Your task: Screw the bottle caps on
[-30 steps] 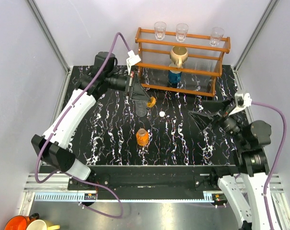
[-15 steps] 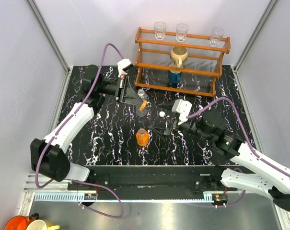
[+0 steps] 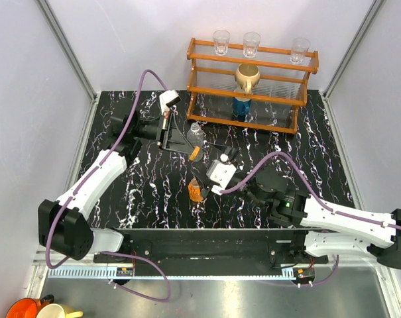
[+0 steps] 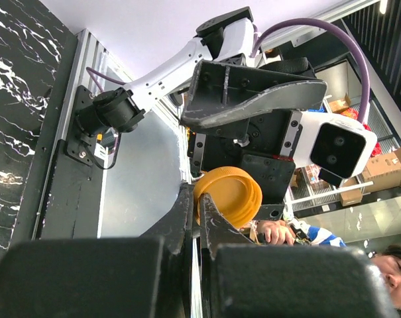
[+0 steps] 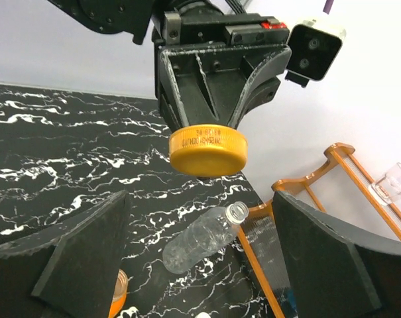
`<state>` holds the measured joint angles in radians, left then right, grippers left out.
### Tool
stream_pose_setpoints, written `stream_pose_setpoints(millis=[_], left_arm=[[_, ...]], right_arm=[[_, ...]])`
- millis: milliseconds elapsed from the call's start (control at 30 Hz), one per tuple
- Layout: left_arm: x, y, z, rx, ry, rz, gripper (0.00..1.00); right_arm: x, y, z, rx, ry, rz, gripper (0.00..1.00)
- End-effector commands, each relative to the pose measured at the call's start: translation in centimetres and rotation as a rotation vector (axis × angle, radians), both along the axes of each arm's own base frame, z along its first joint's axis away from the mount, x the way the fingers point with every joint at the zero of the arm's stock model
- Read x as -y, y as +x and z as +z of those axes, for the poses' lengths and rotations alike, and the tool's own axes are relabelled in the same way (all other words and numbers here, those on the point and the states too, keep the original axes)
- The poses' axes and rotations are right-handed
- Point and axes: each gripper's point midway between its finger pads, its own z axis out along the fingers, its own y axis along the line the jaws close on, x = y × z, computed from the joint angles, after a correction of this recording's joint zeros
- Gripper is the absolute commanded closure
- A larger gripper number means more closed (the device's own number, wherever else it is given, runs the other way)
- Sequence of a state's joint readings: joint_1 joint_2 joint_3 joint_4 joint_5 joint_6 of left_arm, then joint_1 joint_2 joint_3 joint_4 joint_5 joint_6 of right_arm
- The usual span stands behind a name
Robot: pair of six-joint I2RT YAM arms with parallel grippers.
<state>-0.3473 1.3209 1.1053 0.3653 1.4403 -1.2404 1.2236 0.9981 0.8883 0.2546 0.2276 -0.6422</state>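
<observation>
My left gripper (image 3: 190, 147) is shut on the orange cap (image 3: 195, 154) and holds it in the air just in front of the clear ribbed bottle (image 3: 195, 134), which stands open-necked. In the left wrist view the cap (image 4: 228, 195) sits between the closed fingertips. My right gripper (image 3: 208, 171) is open and empty. It faces the cap (image 5: 208, 150) and the clear bottle (image 5: 205, 238). The short orange bottle (image 3: 196, 191) stands open just below it and shows at the lower left of the right wrist view (image 5: 118, 296). A small white-topped cap (image 3: 224, 158) lies by the right gripper.
A wooden rack (image 3: 253, 86) stands at the back with three drinking glasses on top and a tan mug (image 3: 247, 76) and a blue can (image 3: 242, 105) on its shelves. Its end frame shows in the right wrist view (image 5: 333, 172). Grey walls enclose the black marbled table (image 3: 140, 179).
My right arm has swung from the right side of the table to the centre, beside the orange bottle. My left gripper has drawn back a little to the left with the cap.
</observation>
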Motion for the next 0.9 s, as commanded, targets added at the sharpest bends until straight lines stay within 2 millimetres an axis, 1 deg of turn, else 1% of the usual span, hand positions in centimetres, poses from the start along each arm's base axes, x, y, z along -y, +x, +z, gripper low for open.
stream_pose_setpoints(millis=[0,133,167,200,333,433,667,867], left_arm=[[-0.4,-1.0,1.6,0.067,-0.031,0.015,1.0],[-0.5,-1.1,1.7,0.064,-0.033,0.017,1.0],[-0.5,-1.1,1.7,0.061,-0.032,0.017,1.0],[-0.5,-1.2,1.7,0.063,-0.034,0.017,1.0],[-0.5,-1.3,1.7,0.061,-0.035,0.021,1.0],[-0.5,-1.4,1.7,0.061,-0.035,0.02,1.0],[-0.7,-1.8,1.8,0.068,-0.038,0.021,1.0],[-0.7,-1.9,1.7,0.068,-0.039,0.026,1.0]], right_arm=[[1.0,0.3,3.9,0.067,0.123,-0.045,0.1],[0.6,-0.3,4.3,0.061,0.149,-0.02,0.17],[0.4,-0.4,4.1,0.06,0.148,-0.017,0.18],[0.3,-0.5,4.3,0.062,0.162,-0.011,0.18],[-0.8,-0.7,3.8,0.052,0.162,0.01,0.24],[-1.2,-0.8,4.0,0.056,0.18,0.008,0.27],[-1.6,-0.8,4.2,0.048,0.205,0.017,0.29],[-1.6,-0.9,4.4,0.037,0.22,0.022,0.41]])
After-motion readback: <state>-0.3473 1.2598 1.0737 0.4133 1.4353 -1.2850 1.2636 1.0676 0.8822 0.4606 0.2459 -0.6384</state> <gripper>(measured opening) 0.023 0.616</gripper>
